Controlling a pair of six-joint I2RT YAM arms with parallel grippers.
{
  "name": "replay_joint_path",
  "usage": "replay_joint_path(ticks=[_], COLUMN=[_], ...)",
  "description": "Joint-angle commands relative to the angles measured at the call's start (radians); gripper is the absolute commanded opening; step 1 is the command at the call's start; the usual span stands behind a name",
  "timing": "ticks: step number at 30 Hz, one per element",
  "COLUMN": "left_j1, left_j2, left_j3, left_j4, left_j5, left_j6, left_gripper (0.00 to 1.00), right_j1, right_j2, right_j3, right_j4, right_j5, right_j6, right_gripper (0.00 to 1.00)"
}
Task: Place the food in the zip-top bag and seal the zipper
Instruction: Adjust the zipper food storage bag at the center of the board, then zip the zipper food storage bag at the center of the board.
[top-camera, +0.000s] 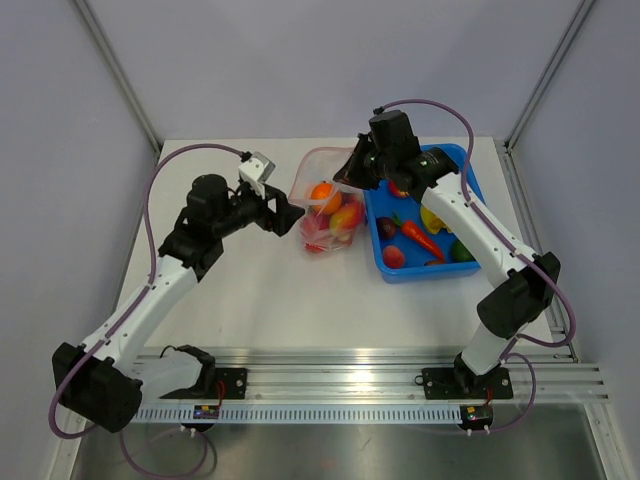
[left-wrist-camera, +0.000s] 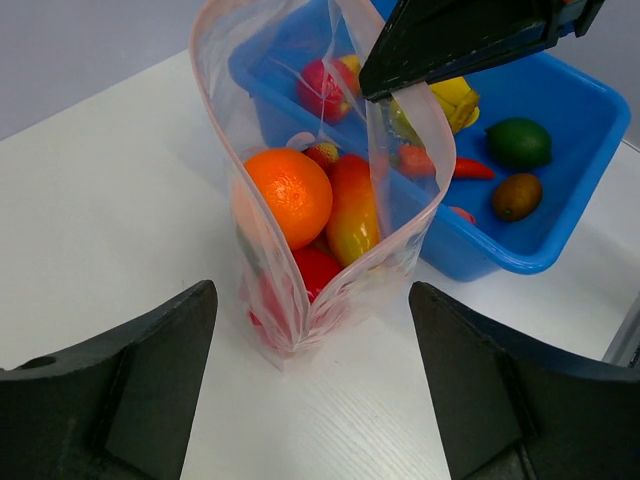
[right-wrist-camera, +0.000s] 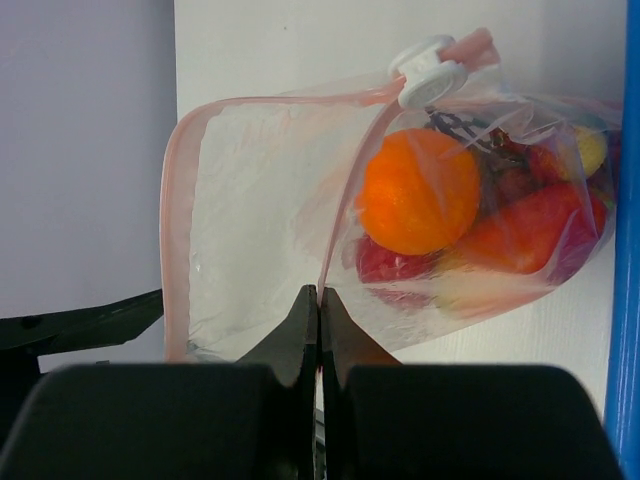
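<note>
Zip-top bag (top-camera: 322, 172) stands on white table (top-camera: 250, 290), grey walls (top-camera: 300, 60) around.

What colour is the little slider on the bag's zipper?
White slider; clearest in the right wrist view.

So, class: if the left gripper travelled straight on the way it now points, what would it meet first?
The zip-top bag. In the left wrist view it stands straight ahead, centred between the fingers of the open left gripper, with the food inside it. The gap to it is hard to judge.
</note>
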Motion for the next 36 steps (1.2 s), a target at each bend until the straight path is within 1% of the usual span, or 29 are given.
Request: replay_joint_path(ticks=[1, 4, 5, 6, 8, 9, 10, 11, 13, 14, 15, 16, 17, 18, 20, 22, 25, 26, 27, 28, 29, 30, 31, 32, 33, 34, 35, 36], left_j1=[-0.008, -0.011, -0.011, -0.011, -0.012, -0.012, -0.012, -0.011, -0.009, 0.000, 0.006, 0.014, 0.033, 0.041, 0.055, 0.057, 0.076, 0.083, 0.092, 0.106, 0.110, 0.116, 0.126, 0.129, 0.130, 0.130, 0.130, 0.130], left_j2=[0.018, -0.003, -0.005, 0.000, 0.024, 0.056, 0.070, 0.081, 0.083, 0.074, 0.066, 0.049, 0.047, 0.049, 0.070, 0.089, 0.101, 0.095, 0.095, 0.093, 0.093, 0.095, 0.100, 0.101, 0.107, 0.109, 0.110, 0.112], left_j3=[0.047, 0.001, -0.008, -0.005, 0.016, 0.050, 0.069, 0.084, 0.081, 0.066, 0.052, 0.028, 0.023, 0.024, 0.046, 0.059, 0.072, 0.075, 0.076, 0.081, 0.086, 0.092, 0.095, 0.098, 0.102, 0.102, 0.102, 0.102], left_j4=[0.086, 0.159, 0.172, 0.178, 0.164, 0.152, 0.115, 0.103, 0.103, 0.123, 0.146, 0.205, 0.225, 0.238, 0.242, 0.244, 0.241, 0.236, 0.232, 0.215, 0.207, 0.201, 0.198, 0.198, 0.198, 0.195, 0.196, 0.201], left_j5=[0.058, 0.047, 0.044, 0.048, 0.094, 0.111, 0.128, 0.137, 0.153, 0.166, 0.170, 0.177, 0.202, 0.212, 0.254, 0.265, 0.263, 0.265, 0.275, 0.278, 0.286, 0.286, 0.292, 0.304, 0.311, 0.320, 0.326, 0.329], left_j6=[0.000, -0.026, -0.043, -0.051, -0.057, -0.052, -0.045, -0.025, 0.023, 0.028, 0.028, 0.015, 0.006, -0.003, -0.011, -0.020, -0.018, -0.017, -0.011, 0.003, 0.011, 0.014, 0.014, 0.011, 0.006, 0.003, 0.002, -0.003], left_gripper=[0.79, 0.71, 0.62, 0.57, 0.39, 0.10, 0.00, 0.00, 0.00, 0.00, 0.00, 0.00, 0.00, 0.00, 0.00, 0.00, 0.00, 0.00, 0.00, 0.00, 0.00, 0.00, 0.00, 0.00, 0.00, 0.00, 0.00, 0.00], right_j1=[0.005, 0.002, 0.002, 0.000, -0.003, -0.006, -0.011, -0.023, -0.037, -0.053, -0.063, -0.073, -0.092, -0.101, -0.121, -0.155, -0.176, -0.178, -0.182, -0.184, -0.185, -0.187, -0.198, -0.211, -0.240, -0.300, -0.340, -0.369], right_j2=[-0.013, -0.013, -0.011, -0.011, -0.014, -0.016, -0.026, -0.037, -0.083, -0.100, -0.115, -0.140, -0.149, -0.157, -0.175, -0.195, -0.238, -0.250, -0.263, -0.296, -0.316, -0.338, -0.374, -0.387, -0.387, -0.378, -0.361, -0.326], right_j3=[0.009, 0.010, 0.009, 0.007, 0.007, 0.007, 0.005, -0.005, -0.022, -0.033, -0.031, -0.025, -0.013, -0.007, 0.002, -0.005, -0.048, -0.089, -0.118, -0.158, -0.263, -0.330, -0.400, -0.530, -0.575, -0.629, -0.645, -0.656], right_j4=[0.048, 0.049, 0.049, 0.051, 0.049, 0.052, 0.055, 0.076, 0.097, 0.110, 0.107, 0.098, 0.074, 0.060, 0.031, 0.029, 0.057, 0.073, 0.098, 0.176, 0.230, 0.303, 0.472, 0.557, 0.621, 0.728, 0.761, 0.788], right_j5=[-0.026, -0.037, -0.039, -0.040, -0.049, -0.066, -0.078, -0.098, -0.137, -0.146, -0.164, -0.168, -0.177, -0.192, -0.192, -0.217, -0.194, -0.180, -0.200, -0.218, -0.229, -0.218, -0.197, -0.189, -0.236, -0.264, -0.375, -0.451], right_j6=[0.006, 0.004, 0.003, 0.001, 0.000, -0.013, -0.025, -0.067, -0.121, -0.185, -0.218, -0.247, -0.307, -0.331, -0.379, -0.396, -0.482, -0.553, -0.610, -0.678, -0.806, -0.848, -0.887, -0.927, -0.936, -0.918, -0.909, -0.912], right_gripper=[0.00, 0.00, 0.00, 0.00, 0.00, 0.00, 0.12, 0.25, 0.65, 0.73, 0.77, 0.80, 0.81, 0.81, 0.81, 0.81, 0.77, 0.77, 0.76, 0.72, 0.72, 0.73, 0.74, 0.74, 0.73, 0.72, 0.70, 0.70])
